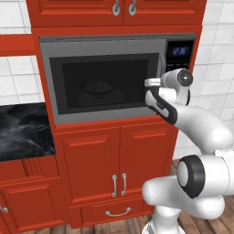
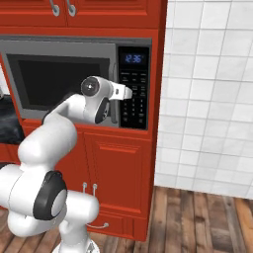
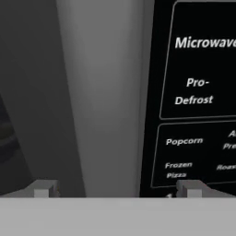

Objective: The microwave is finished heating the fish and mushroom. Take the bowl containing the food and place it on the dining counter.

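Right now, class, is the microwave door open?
No: the microwave door sits flush in its frame, with the bowl dim behind the glass.

The bowl (image 1: 97, 88) sits inside the microwave (image 1: 105, 77), behind its shut door.

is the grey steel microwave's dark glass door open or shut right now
Shut: the grey steel microwave's dark glass door sits flush in its frame, bowl dimly behind it, open gripper at its long grey handle.

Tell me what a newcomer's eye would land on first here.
First the microwave, grey steel set into bright red cabinets, door shut, with the bowl dim behind its dark glass. Then the white arm reaching up to it, its open gripper at the door handle, beside the black keypad.
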